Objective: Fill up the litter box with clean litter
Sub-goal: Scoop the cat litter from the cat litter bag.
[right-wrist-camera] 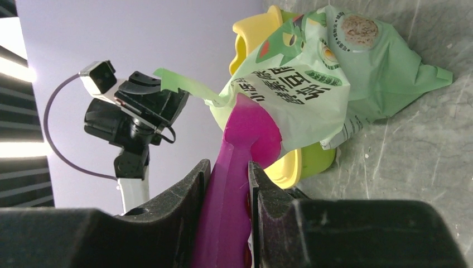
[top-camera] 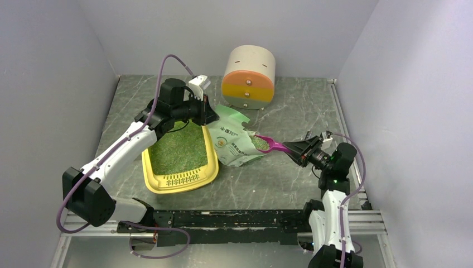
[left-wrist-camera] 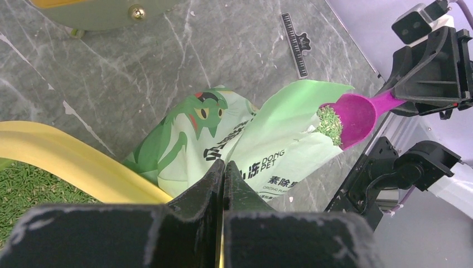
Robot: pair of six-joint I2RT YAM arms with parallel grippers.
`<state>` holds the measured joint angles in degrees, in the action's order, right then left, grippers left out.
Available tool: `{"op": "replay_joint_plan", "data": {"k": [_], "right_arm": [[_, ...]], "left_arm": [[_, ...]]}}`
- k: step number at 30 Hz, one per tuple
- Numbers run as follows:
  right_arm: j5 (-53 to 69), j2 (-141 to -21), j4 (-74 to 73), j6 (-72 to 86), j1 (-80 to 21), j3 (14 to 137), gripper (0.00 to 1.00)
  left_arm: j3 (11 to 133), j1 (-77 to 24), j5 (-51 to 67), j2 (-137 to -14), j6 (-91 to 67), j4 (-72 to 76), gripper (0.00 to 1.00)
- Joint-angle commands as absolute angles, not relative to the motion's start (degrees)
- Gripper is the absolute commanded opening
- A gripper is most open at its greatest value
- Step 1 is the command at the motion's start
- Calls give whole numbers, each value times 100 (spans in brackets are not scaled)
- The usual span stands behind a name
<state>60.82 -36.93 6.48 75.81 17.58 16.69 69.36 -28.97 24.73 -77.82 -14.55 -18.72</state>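
Litter box [top-camera: 179, 180] left of centre on the surface; clean litter [top-camera: 177, 148] already carpets its floor. Left claw [top-camera: 207, 114] clenched at the bag [top-camera: 234, 146], seemingly pinching its edge just beside the box. Scoop [top-camera: 266, 144] sits loaded in the bag's mouth, right claw [top-camera: 297, 151] grasping its handle. Step: scooping from bag. Next: lift level, carry left, tip over box. Bag's raised lip and left claw stand between. Drawer cabinet [top-camera: 249, 75] behind, off the route.

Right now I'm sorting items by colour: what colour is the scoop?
Magenta; the scoop shows best in the left wrist view.
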Motion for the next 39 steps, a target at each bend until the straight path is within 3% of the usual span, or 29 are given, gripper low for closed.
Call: {"op": "replay_joint_plan", "data": {"k": [1, 7, 11, 24, 27, 30, 39], "right_arm": [[6279, -3609, -442, 6787, 1828, 2105, 0], [6362, -3639, 455, 7443, 1820, 1771, 0], [6154, -3702, -64, 7032, 1784, 2041, 0], [6296, -3914, 872, 7455, 1623, 1639, 0], [6035, -3876, 2525, 8611, 1241, 1147, 0], [5686, -3982, 1969, 8257, 761, 1238, 0], [6207, -3833, 2582, 8757, 1530, 915, 0]], "left_arm": [[6929, -2891, 2755, -7645, -1415, -1681, 5], [6986, -2887, 2841, -7658, -1433, -1637, 5], [6897, -2892, 2816, -7616, -1523, -1522, 5], [6824, -2892, 2624, -7527, -1567, -1634, 5], [6735, -2892, 2607, -7473, -1539, -1618, 5], [6696, -2892, 2671, -7530, -1692, -1497, 5], [6858, -2892, 2526, -7544, -1470, -1785, 5]]}}
